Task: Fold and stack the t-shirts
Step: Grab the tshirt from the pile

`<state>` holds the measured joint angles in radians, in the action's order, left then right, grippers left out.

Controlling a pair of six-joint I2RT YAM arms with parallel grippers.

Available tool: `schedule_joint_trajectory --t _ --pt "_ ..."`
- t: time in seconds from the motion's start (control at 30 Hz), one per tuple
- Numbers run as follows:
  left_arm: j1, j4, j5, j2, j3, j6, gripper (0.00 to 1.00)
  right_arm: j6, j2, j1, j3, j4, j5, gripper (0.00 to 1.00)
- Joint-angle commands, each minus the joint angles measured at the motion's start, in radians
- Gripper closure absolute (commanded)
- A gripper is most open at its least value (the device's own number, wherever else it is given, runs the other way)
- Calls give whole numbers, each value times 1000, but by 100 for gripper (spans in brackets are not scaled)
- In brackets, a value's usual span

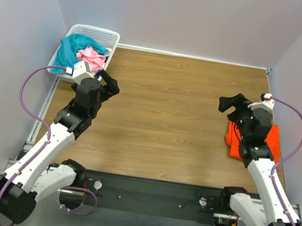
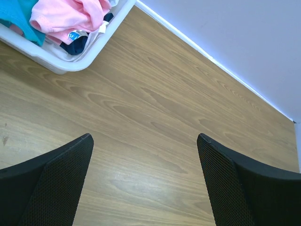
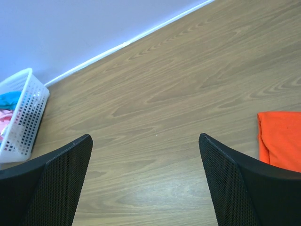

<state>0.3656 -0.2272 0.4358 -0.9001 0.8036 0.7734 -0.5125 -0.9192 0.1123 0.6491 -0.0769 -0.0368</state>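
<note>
Lilac walls hem a wooden table. The left gripper gapes wide; beyond its left finger a white basket, cut off, holds the crumpled pink t-shirt over a dark garment. The right gripper spreads too, with the orange t-shirt beside its right finger, partly cropped.

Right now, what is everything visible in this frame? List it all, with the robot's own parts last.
table: one, brown wood grain, fills the workspace
basket: one, white and perforated, far left corner of the table
teal shirt: one, teal, bunched in the basket
pink shirt: one, light pink, bunched in the basket beside the teal shirt
dark blue garment: one, dark blue, mostly buried under the pink shirt
orange shirt: one, bright orange, folded flat at the table's right edge
left gripper: one, black, open and empty, over bare table near the basket
right gripper: one, black, open and empty, over bare table beside the orange shirt
</note>
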Motion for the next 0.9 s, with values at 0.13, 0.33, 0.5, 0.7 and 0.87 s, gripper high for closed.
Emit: schedule_joint_trajectory --t 0.13,0.33,0.5,0.7,0.87 --pt "-2 -60 35 -16 46 4 2 -46 62 6 -52 -3 -80 0" --pt "-29 -95 92 -105 137 43 2 -60 92 4 -77 -3 -72 0" --pt "-194 -69 -118 -307 287 -22 2 -27 88 4 -85 2 -48 0" --pt "-316 -109 -170 -595 555 -88 2 -9 60 6 -86 3 -28 0" --pt "-396 -171 -189 -805 755 -121 2 2 28 4 -83 3 -29 0"
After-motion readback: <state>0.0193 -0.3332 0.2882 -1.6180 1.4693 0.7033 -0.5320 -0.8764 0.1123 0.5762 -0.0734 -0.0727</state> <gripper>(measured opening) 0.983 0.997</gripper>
